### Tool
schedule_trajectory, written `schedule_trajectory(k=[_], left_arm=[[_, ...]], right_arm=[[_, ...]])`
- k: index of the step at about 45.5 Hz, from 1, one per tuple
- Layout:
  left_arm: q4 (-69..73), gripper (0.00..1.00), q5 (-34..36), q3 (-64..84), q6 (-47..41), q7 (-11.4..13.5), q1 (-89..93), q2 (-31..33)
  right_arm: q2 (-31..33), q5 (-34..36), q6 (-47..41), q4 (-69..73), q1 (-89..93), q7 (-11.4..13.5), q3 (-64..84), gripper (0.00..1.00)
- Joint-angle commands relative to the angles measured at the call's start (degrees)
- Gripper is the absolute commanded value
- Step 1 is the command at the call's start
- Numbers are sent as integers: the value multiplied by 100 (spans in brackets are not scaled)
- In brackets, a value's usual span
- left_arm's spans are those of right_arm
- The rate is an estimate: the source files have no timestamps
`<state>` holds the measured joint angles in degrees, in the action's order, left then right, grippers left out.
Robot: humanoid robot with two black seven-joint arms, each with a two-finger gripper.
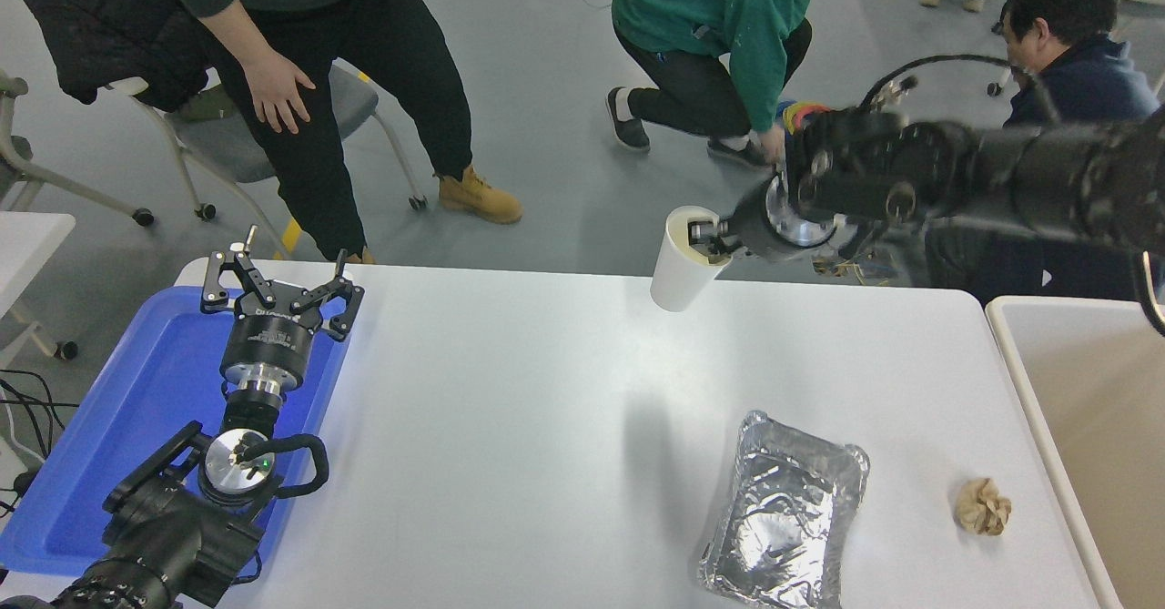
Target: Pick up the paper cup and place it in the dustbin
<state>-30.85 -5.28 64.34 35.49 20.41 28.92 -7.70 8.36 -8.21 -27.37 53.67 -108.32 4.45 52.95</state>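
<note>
The white paper cup hangs in the air above the table's far edge, tilted with its rim up and to the right. My right gripper is shut on its rim, the arm reaching in from the right edge. The beige dustbin with a cream rim shows at the right edge, beside the table, well right of the cup. My left gripper is parked open over the blue tray at the lower left.
A crinkled foil tray lies at front centre-right and a crumpled brown paper ball to its right. The blue tray covers the left edge. A person's hand hangs at the far left; two people crouch beyond the table.
</note>
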Motion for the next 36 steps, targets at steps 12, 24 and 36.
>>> schedule_trajectory(k=[12, 24, 36], left_arm=[[0, 100, 0, 0, 1, -2, 0, -4], [0, 100, 0, 0, 1, 7, 0, 5], [0, 100, 0, 0, 1, 7, 0, -4]], right_arm=[[553, -137, -761, 91, -1059, 4, 66, 0], [562, -172, -761, 12, -919, 4, 66, 0], [781, -225, -682, -445, -611, 12, 365, 0]])
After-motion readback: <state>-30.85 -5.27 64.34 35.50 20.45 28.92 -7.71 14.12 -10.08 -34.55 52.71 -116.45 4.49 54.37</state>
